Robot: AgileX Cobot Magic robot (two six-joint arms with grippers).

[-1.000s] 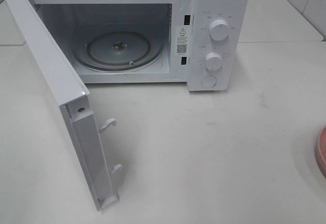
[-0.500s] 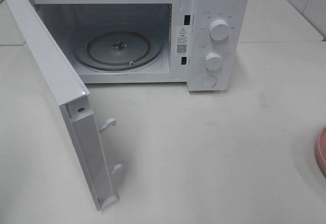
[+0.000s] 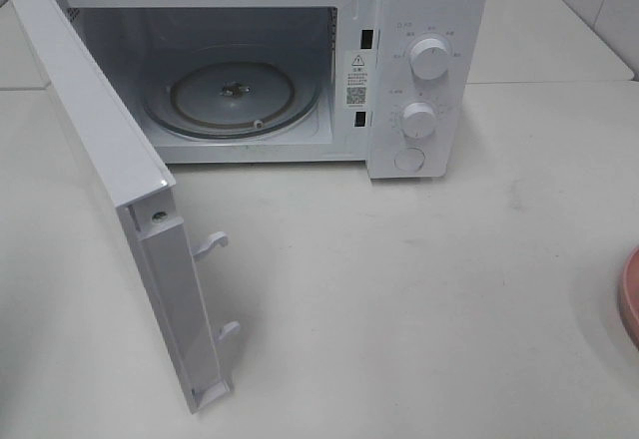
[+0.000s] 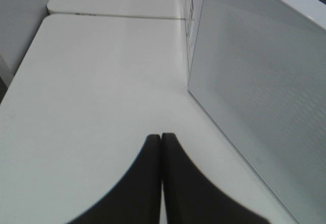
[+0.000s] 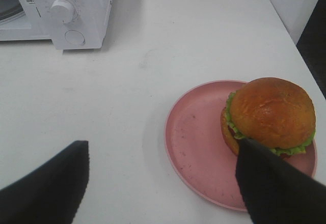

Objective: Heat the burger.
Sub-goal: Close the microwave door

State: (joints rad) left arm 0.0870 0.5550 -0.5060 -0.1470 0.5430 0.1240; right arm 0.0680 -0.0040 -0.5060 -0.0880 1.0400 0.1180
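Observation:
The burger (image 5: 270, 114), with a golden-brown bun and green lettuce frill, sits on the right part of a pink plate (image 5: 196, 147), seen in the right wrist view. My right gripper (image 5: 163, 170) is open, its black fingers (image 5: 48, 183) wide apart, hovering near the plate with one finger overlapping the burger's edge. The white microwave (image 3: 424, 20) stands at the back with its door (image 3: 110, 170) swung open and its glass turntable (image 3: 235, 95) bare. My left gripper (image 4: 161, 140) is shut and empty, beside the outer face of the door (image 4: 260, 91). Neither gripper shows in the exterior view.
Only a sliver of the pink plate (image 3: 630, 299) shows at the right edge of the exterior view. The microwave has two knobs (image 3: 429, 58) and a round button (image 3: 408, 160). The white table (image 3: 399, 289) has a seam behind the microwave.

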